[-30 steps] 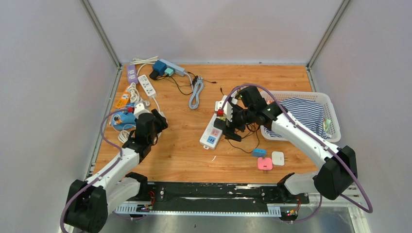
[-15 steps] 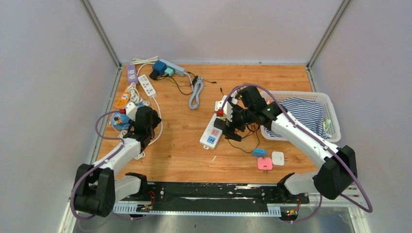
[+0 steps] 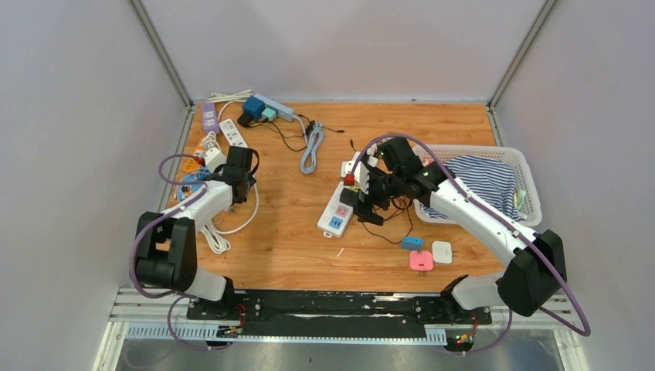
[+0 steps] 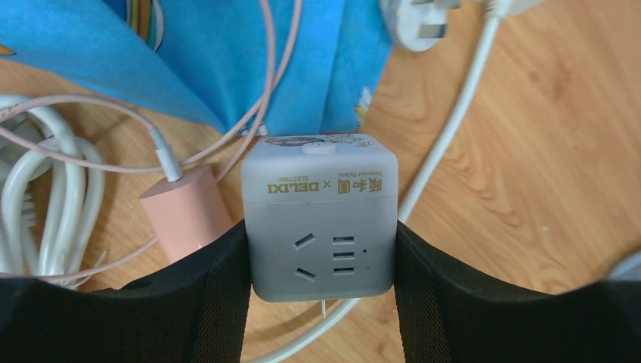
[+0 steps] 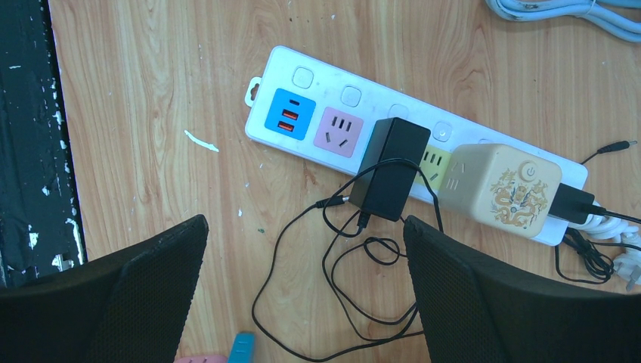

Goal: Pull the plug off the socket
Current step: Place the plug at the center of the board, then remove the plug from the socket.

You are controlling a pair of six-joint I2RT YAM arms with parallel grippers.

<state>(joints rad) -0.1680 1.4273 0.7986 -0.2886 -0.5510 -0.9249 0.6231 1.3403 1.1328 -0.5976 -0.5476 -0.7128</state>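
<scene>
left gripper (image 4: 321,253) clamps white cube socket (image 4: 321,212) (its underside hidden); right gripper (image 5: 302,280) gapes empty over power strip (image 5: 302,79). left arm (image 3: 202,202) has swung farther back-left.

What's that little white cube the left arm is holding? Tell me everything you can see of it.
The white cube socket looks like frosted plastic with rounded corners. DELIXI is printed near one edge, and there is a round button on the face beyond. The near face has two slanted pin slots and three small slots. The left pincer clamps its two sides. A pink charger sits close beside it.
</scene>
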